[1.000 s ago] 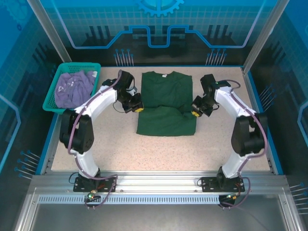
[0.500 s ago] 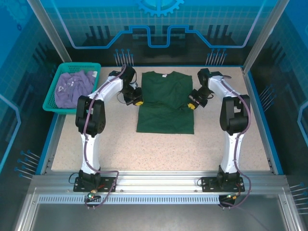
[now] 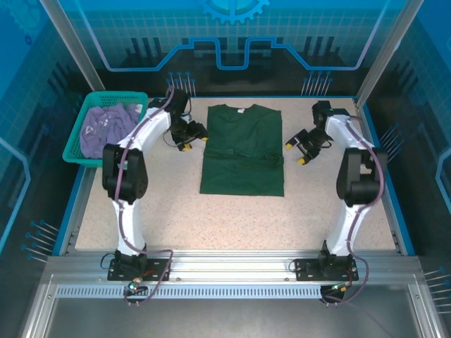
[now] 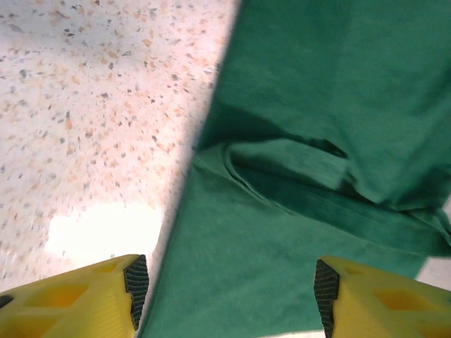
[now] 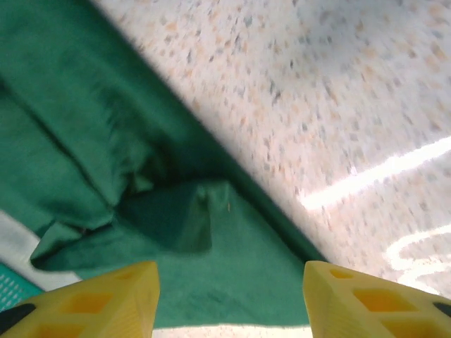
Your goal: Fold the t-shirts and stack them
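Note:
The dark green t-shirt lies flat mid-table, collar at the far end, both sleeves tucked inward so its sides run straight. My left gripper hovers just off its left edge, open, with nothing between the fingers. In the left wrist view the gripper spans the shirt's edge and its folded-in sleeve. Off the right edge, my right gripper stands open and empty too. The right wrist view has that gripper above the green cloth. The lavender t-shirt lies crumpled in the basket.
A teal mesh basket stands at the table's far left corner. Speckled tabletop lies bare in front of the green shirt. Blue enclosure walls and metal posts ring the table.
Both grippers were shut at the green shirt's side edges. They have opened, let go of the cloth and drawn outward and back off the shirt.

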Controlling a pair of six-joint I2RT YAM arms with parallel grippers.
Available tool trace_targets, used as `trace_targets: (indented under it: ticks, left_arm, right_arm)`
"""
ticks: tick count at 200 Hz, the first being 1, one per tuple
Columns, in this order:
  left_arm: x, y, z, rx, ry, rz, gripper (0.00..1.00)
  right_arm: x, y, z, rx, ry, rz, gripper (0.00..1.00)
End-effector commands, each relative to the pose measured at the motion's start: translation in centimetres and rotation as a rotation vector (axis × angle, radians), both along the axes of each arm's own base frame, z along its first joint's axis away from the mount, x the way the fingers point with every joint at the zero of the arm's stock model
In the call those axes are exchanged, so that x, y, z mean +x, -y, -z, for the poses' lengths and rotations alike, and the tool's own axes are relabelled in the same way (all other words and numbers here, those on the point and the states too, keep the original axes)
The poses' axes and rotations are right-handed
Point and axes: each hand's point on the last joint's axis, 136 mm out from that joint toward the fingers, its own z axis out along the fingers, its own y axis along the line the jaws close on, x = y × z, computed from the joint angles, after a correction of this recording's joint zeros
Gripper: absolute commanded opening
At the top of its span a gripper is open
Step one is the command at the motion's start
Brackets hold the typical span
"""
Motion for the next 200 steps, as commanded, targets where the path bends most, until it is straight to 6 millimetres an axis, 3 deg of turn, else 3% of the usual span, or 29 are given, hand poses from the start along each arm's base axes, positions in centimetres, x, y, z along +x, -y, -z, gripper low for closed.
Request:
trace_targets:
  ticks: [1,16,30,49,62,95,128,164,200]
  left_arm:
    - [-3.2,2.0,-4.5,-0.049,0.104,0.032,0.6]
    - [-5.8,4.9,-4.4,-0.118,0.12,0.09,0.5]
    - [-8.0,7.8,-3.5,-0.193,0.109,0.138,0.38]
    - [-9.4,10.2,-1.3,-0.215,0.083,0.185,0.27]
    - [-9.6,10.9,0.6,-0.206,0.062,0.216,0.25]
    - [-9.6,9.6,6.1,-0.076,0.03,0.263,0.22]
    - [-12.7,7.5,11.2,-0.004,-0.086,0.252,0.2]
    - [-17.7,5.3,13.4,0.008,-0.171,0.176,0.2]
    - [-23.5,2.8,12.7,0.036,-0.227,0.117,0.2]
  right_arm:
    - [-2.7,-2.1,-3.1,0.032,0.112,-0.059,0.53]
    - [-5.1,-4.4,-3.1,0.041,0.156,-0.125,0.44]
    - [-7.3,-6.4,-1.8,0.033,0.154,-0.183,0.32]
    - [-9.0,-7.9,0.8,0.031,0.12,-0.205,0.15]
    - [-9.4,-8.6,2.6,0.027,0.086,-0.213,0.09]
    - [-8.7,-10.4,5.8,0.0,0.028,-0.293,0.05]
    - [-10.5,-11.0,8.8,-0.04,-0.054,-0.326,0.03]
    - [-15.2,-11.4,10.4,-0.076,-0.096,-0.385,0.04]
    - [-20.3,-10.2,11.1,-0.096,-0.128,-0.416,0.05]
